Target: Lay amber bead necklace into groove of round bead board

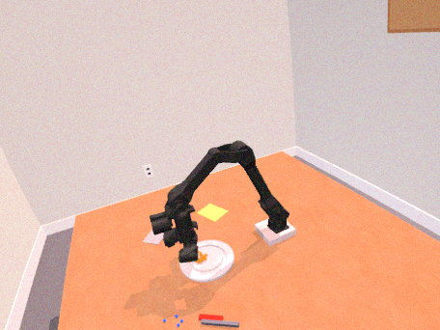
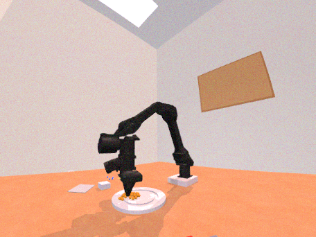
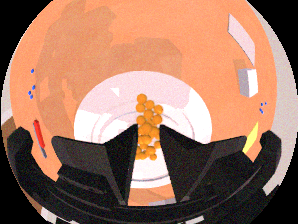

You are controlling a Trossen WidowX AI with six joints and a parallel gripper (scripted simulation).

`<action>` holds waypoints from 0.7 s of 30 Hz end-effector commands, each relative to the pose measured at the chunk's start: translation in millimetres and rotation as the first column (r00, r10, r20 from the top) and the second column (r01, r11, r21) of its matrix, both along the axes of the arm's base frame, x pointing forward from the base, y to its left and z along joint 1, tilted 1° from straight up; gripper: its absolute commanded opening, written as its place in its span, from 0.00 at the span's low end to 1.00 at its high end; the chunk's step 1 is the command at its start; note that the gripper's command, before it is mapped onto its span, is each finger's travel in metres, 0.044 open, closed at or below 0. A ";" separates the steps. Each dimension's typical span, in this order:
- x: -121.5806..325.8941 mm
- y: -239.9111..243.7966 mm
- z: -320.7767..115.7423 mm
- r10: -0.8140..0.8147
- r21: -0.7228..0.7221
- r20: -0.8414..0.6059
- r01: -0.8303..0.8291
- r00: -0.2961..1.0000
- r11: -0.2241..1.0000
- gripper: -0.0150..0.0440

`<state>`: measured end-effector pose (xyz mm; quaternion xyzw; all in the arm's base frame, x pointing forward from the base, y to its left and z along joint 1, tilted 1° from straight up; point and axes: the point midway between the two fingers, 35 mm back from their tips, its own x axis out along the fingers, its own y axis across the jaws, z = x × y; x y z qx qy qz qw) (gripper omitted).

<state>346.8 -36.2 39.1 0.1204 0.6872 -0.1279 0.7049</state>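
The round white bead board (image 1: 205,276) (image 2: 138,208) (image 3: 196,112) lies flat, with a ring-shaped groove. The amber bead necklace (image 1: 202,257) (image 2: 134,196) (image 3: 149,114) lies bunched on its left part in the top and exterior views. My gripper (image 2: 128,194) (image 3: 148,128) points down at the bunch, low over the board. Its fingers are drawn close together with several beads squeezed between the tips. Other beads spread out beyond the fingers and back between them. In the top view the fingertips are hidden by the gripper body.
A white block (image 2: 104,185) (image 3: 248,82) and a pale sheet (image 1: 152,237) (image 2: 81,188) (image 3: 242,39) lie near the board. A yellow sheet (image 1: 212,212) (image 3: 251,138) lies behind it. A red bar (image 1: 210,317) (image 3: 39,134), a grey bar (image 1: 220,323) and small blue dots lie in front.
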 end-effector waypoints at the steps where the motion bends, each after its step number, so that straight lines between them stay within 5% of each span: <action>1: 1.7 0.2 8.5 -0.007 0.001 0.011 0.007 1.000 1.000 0.25; 21: -9.0 43.2 7.4 -0.007 0.005 0.010 0.007 1.000 1.000 0.25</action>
